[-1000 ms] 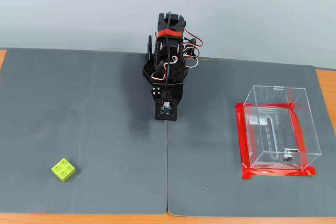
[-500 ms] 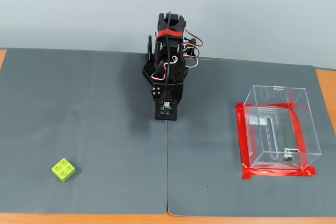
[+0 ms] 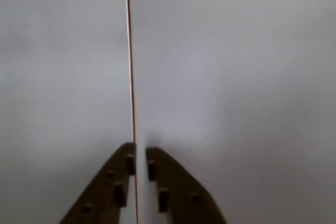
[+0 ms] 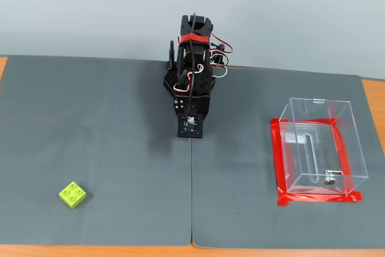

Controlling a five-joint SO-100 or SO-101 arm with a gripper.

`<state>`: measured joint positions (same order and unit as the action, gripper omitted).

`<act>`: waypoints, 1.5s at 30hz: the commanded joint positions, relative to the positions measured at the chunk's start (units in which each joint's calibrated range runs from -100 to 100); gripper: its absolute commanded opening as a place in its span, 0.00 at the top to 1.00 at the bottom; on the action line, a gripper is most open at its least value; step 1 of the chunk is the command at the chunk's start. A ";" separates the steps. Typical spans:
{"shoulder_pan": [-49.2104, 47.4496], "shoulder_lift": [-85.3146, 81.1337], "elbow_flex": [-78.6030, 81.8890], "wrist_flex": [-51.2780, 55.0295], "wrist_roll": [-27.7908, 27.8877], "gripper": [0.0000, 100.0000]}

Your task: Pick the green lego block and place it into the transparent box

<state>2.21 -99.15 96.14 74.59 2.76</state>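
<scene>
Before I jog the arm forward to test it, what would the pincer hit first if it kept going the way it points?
Probably just the dark grey mat, near its seam. The nearly shut pincer points down at bare mat; no brick or box lies ahead in the wrist view.

You worked at a lab-style bench: grey mats [image 4: 96, 130] covered a wooden table [image 4: 374, 97] against a plain wall [image 4: 289, 10].

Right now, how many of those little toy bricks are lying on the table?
1. The green lego block sits alone on the grey mat, near the front left corner in the fixed view. The transparent box on the right holds none, and nothing seems to hide another.
</scene>
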 commanded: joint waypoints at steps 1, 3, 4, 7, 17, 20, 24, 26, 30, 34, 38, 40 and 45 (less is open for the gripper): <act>0.06 0.08 -3.83 0.33 0.08 0.98; 0.06 0.08 -3.83 0.33 0.08 0.98; 0.06 0.08 -3.83 0.33 0.08 0.98; 0.06 0.08 -3.83 0.33 0.08 0.98; 0.06 0.08 -3.83 0.33 0.13 0.98; -0.01 0.08 -3.83 0.33 0.18 0.98; -0.01 0.08 -3.83 0.33 0.24 0.98; -0.08 0.08 -3.83 0.24 0.24 0.98; -0.08 0.68 -3.92 -0.20 -0.13 0.98; -0.08 2.20 -4.01 -2.80 0.24 0.98; 0.21 6.87 -4.10 -6.97 0.29 0.98; -0.01 9.75 -5.09 -8.88 -0.08 0.98; 0.06 18.90 -11.15 -12.78 -0.18 0.98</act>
<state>2.21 -86.58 92.37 64.09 2.81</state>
